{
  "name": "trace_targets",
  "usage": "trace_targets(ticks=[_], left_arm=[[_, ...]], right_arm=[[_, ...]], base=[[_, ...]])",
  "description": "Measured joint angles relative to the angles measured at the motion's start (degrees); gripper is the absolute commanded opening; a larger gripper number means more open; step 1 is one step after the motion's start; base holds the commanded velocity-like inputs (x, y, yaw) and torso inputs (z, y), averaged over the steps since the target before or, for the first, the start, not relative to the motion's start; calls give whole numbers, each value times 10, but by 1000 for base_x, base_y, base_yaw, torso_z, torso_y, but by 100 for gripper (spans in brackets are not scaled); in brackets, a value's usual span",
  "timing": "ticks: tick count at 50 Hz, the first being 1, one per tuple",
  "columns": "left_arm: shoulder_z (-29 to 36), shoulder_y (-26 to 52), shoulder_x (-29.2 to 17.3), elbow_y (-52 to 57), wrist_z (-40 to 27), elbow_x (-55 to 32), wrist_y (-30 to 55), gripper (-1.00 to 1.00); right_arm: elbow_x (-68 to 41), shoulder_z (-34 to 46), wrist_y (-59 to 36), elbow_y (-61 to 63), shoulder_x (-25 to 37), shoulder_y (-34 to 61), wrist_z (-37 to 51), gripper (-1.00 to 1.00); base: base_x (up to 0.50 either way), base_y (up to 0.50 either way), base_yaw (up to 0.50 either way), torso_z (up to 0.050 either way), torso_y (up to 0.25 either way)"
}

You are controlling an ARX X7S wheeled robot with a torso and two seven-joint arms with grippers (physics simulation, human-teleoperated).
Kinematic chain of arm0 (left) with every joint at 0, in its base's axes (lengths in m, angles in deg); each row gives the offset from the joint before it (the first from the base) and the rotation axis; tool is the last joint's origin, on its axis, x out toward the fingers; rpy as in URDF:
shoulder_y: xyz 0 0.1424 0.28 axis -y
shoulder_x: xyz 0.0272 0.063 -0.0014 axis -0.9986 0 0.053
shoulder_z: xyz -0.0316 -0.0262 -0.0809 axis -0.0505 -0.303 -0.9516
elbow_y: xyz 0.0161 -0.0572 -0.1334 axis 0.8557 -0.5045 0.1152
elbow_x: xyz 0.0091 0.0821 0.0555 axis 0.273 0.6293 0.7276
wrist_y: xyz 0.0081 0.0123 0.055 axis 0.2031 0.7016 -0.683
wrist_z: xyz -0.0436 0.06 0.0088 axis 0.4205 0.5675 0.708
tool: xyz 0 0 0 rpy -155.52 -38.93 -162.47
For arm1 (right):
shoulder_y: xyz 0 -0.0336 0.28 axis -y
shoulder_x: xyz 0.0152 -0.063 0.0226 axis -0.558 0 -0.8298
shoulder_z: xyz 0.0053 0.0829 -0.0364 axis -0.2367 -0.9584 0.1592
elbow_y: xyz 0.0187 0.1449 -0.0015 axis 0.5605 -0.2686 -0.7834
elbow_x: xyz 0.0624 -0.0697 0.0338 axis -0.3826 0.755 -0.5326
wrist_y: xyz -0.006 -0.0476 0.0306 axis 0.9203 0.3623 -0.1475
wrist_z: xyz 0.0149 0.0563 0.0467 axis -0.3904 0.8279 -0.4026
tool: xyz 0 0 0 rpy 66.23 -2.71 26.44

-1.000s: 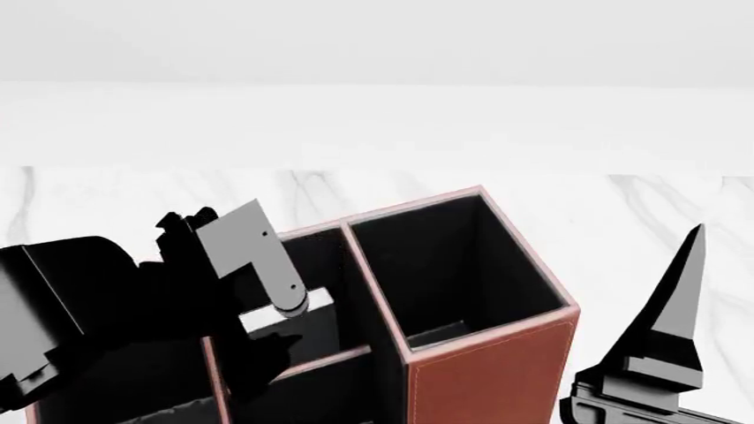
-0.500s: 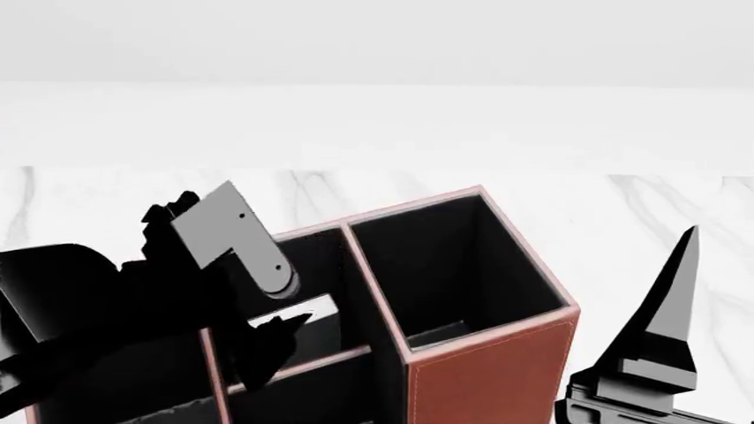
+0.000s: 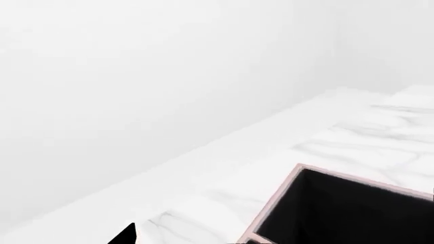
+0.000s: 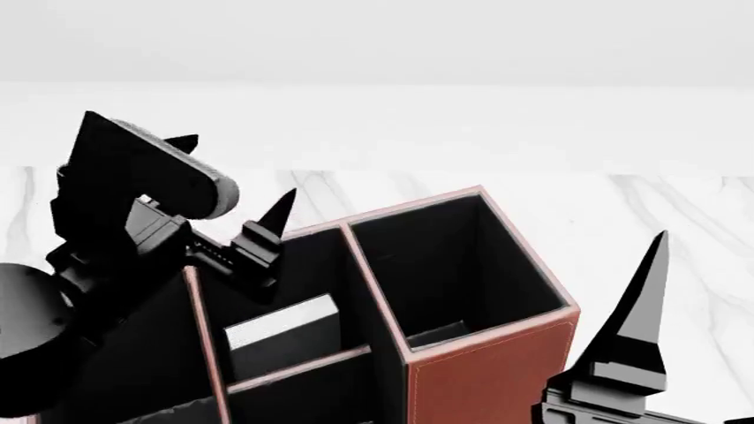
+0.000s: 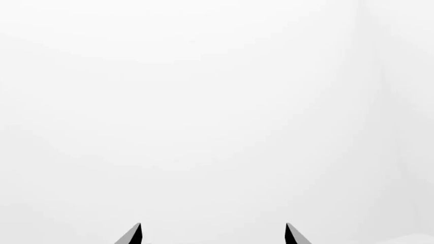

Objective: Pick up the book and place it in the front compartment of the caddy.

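The reddish-brown caddy (image 4: 495, 380) fills the lower middle of the head view; one corner of its rim (image 3: 285, 195) shows in the left wrist view. The book (image 4: 282, 334), black with a white page edge, stands upright in a black-lined pocket on the caddy's left side, behind a low divider. My left gripper (image 4: 232, 177) hangs above and to the left of that pocket, open and apart from the book. Only one of its fingertips (image 3: 127, 235) shows in its wrist view. My right gripper (image 5: 211, 235) is open and holds nothing; one finger (image 4: 642, 305) points up beside the caddy's right wall.
The caddy stands on a white marble table (image 4: 659, 212) with a plain white wall behind. The tall right-hand pocket (image 4: 454, 274) of the caddy is dark inside with nothing showing. The left arm's black body (image 4: 71, 291) covers the caddy's left edge.
My left gripper has risen out of the caddy's pocket and swung up and left, leaving the book standing inside. The right gripper has shifted slightly left.
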Motion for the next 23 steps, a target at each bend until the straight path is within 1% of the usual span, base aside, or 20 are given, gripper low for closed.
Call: trace_targets(ticks=[13, 23], left_arm=[[-55, -55, -45, 135, -112, 18, -70, 100], [-69, -95, -79, 226, -174, 61, -105, 100]], right_arm=[[2, 5, -4, 0, -1, 3, 1, 100], [4, 7, -6, 2, -1, 3, 2, 100]], base=[[0, 0, 0, 0, 0], [0, 0, 0, 0, 0]])
